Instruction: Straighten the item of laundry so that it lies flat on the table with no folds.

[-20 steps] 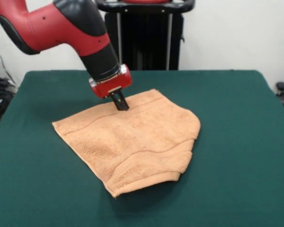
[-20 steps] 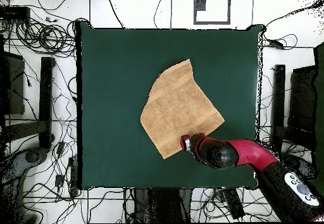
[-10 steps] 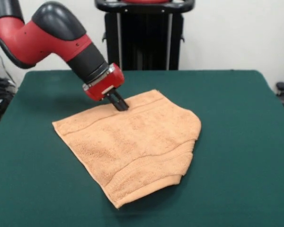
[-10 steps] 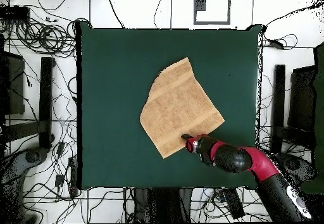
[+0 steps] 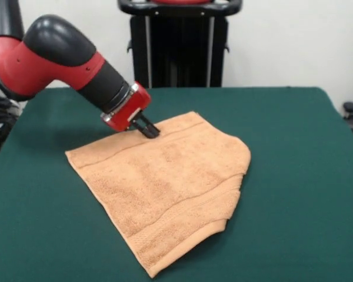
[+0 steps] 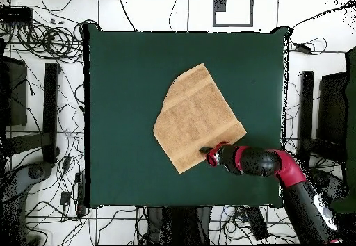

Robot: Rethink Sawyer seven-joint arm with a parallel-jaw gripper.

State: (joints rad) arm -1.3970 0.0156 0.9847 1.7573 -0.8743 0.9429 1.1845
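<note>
Your gripper sits tilted on the far edge of the towel, jaws closed. Towel lies mid-table, one side apparently doubled under. Step: spreading. Next, I judge: draw that fold outward.

Black upright stand against a white wall, tangled black cables on the white floor, dark equipment beside one side, small dark framed square above
</note>
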